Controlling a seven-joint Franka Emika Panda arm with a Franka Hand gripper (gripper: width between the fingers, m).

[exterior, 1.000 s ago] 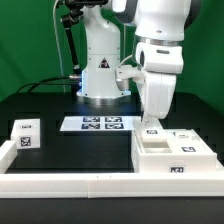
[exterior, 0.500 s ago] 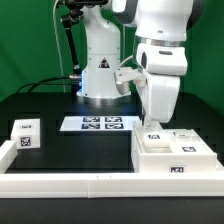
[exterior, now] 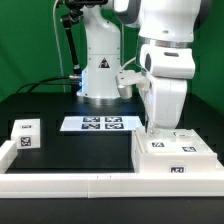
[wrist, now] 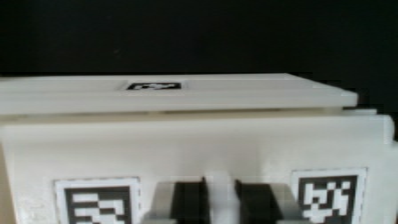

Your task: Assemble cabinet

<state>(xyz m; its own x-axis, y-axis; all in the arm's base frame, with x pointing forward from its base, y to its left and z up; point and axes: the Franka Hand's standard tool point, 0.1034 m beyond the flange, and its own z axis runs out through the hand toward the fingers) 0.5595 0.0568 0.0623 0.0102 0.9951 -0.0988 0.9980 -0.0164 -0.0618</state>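
We see the large white plastic cabinet filling most of the frame, one black-and-white square tag on its flat upper face, two more tags flanking our pale two-finger gripper, fingers nearly together

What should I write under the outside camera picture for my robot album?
White robot arm poised over the tagged white cabinet, marker board and small cube nearby.

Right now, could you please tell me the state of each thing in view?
gripper: shut, close against the cabinet; contact unclear.
cabinet: lying flat, tagged faces up, under the arm.
small white tagged cube: sitting alone, far from the arm.
marker board: lying flat, nothing on it.
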